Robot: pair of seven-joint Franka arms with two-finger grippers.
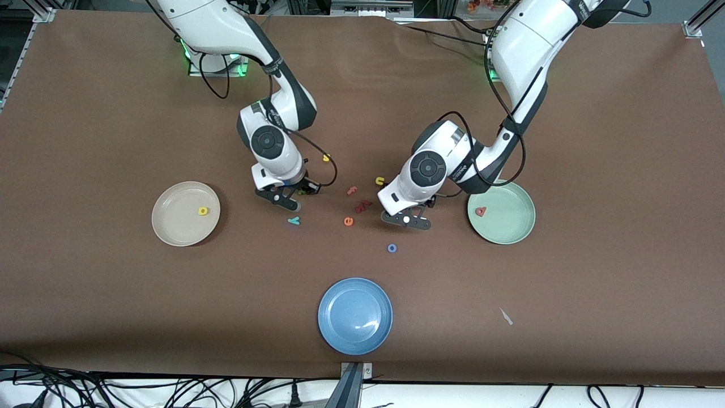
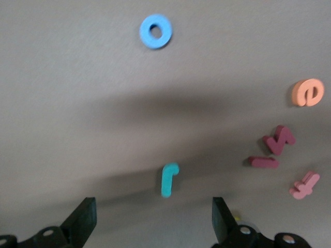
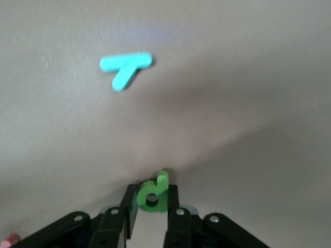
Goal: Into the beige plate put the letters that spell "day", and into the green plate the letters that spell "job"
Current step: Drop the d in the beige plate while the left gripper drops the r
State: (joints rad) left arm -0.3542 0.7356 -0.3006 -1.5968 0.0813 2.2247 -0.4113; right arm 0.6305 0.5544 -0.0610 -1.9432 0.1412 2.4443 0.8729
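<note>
Right claw [image 3: 151,206] pinched on green d [image 3: 153,194], low over desk [image 1: 85,113] middle beside teal y [image 3: 125,66]. Left claw [image 2: 152,219] spread wide, empty, over teal j [image 2: 168,179]. Yellow d [image 1: 203,211] in beige plate [image 1: 170,226], pink b [image 1: 480,212] in green plate [image 1: 518,224], blue o [image 1: 392,247] on desk.

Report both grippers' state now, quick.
Left gripper: jaws open, empty, over the teal j.
Right gripper: jaws shut on the green d.

On the brown worktop [image 1: 113,102], plates are beige [image 1: 170,226], mint-green [image 1: 510,226] and blue [image 1: 355,334]; a teal y [image 1: 294,221] lies nearby.
</note>
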